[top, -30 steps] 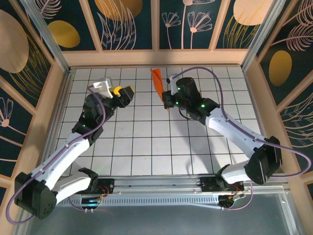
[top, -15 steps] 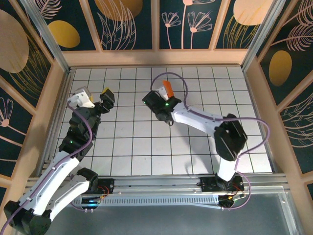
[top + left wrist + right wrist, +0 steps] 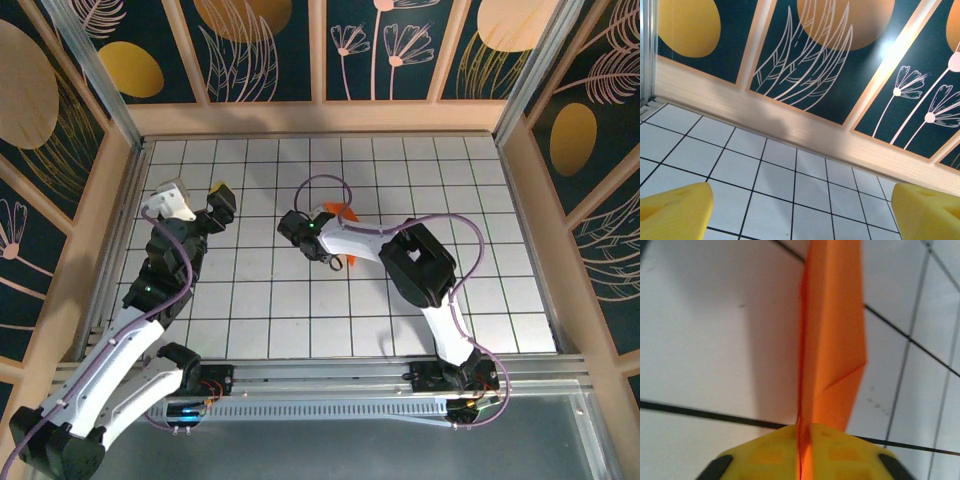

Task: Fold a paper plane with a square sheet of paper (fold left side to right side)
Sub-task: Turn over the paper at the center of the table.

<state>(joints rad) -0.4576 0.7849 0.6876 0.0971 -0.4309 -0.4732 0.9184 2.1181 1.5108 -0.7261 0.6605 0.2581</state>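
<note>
The paper plane is a narrow folded dart of bright orange paper. It runs away from my right gripper over the white tiles, and its near end sits pinched between the yellow pads, which are shut on it. From above, my right gripper is low over the middle of the table. Bits of the orange paper plane poke out on either side of the wrist. My left gripper hovers at the left with nothing in it. In its wrist view it is open, with yellow fingertips far apart.
The white grid table is ringed by a wooden rim and patterned dark walls. The right arm's elbow is bent over the table's middle right. A purple cable loops above the right wrist.
My right gripper moved down toward the tiles, carrying the plane with it. The left arm drew back to the left and its jaws spread wider.
</note>
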